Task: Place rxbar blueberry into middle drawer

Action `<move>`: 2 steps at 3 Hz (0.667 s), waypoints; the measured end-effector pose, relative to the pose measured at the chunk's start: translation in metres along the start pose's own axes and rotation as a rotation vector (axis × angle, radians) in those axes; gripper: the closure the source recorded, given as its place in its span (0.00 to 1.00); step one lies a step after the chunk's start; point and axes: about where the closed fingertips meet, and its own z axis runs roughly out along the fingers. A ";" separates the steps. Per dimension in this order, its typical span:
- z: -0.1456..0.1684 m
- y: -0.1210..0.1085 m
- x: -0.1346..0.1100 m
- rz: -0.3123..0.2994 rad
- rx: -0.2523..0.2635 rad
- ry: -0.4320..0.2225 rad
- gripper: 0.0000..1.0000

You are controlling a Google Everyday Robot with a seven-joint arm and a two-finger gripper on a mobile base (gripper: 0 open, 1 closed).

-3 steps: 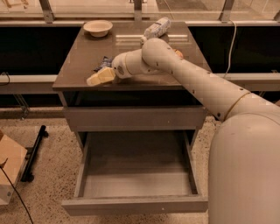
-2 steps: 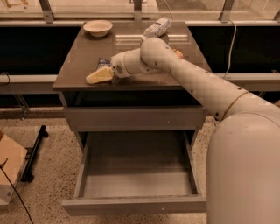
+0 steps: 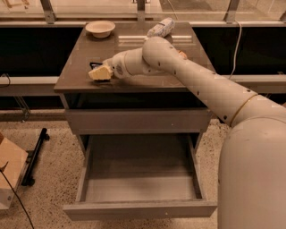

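Item: rxbar blueberry (image 3: 93, 65). Dark flat bar, only its left end in view. Lies on the cabinet top (image 3: 80, 53) near the front left corner, outside any drawer. The rest is hidden under the gripper.

Item: gripper (image 3: 100, 73). Pale yellow tip, low over the cabinet top, directly over the bar's near end. Contact with the bar cannot be told. Whether it is spread or closed cannot be told, nor whether it grasps anything.

Item: arm (image 3: 192, 76). White, speckled. Reaches from the lower right across the cabinet top toward the left, with its large base filling the right foreground.

Item: middle drawer (image 3: 138, 209). Pulled fully out below the cabinet, pale grey floor bare, side walls upright, plain front toward the camera.

Item: flat front panel (image 3: 136, 120). Grey, closed, between the cabinet top and the open drawer.

Item: bowl (image 3: 100, 28). Pale, shallow, upright at the back left of the cabinet top, well apart from the bar.

Item: plastic bottle (image 3: 161, 27). Clear with white label, lying on its side at the back, right of the bowl.

Surroundings: speckled floor (image 3: 53, 179); cardboard box (image 3: 9, 176) at the left edge; black stand (image 3: 35, 154) lying on the floor beside the box; white cable (image 3: 235, 38) hanging at the right; window frame (image 3: 134, 6) along the back.
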 end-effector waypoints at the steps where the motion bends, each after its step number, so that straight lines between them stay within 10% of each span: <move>1: -0.031 0.030 -0.019 -0.005 0.011 -0.031 0.94; 2: -0.075 0.057 -0.021 0.019 0.084 -0.036 1.00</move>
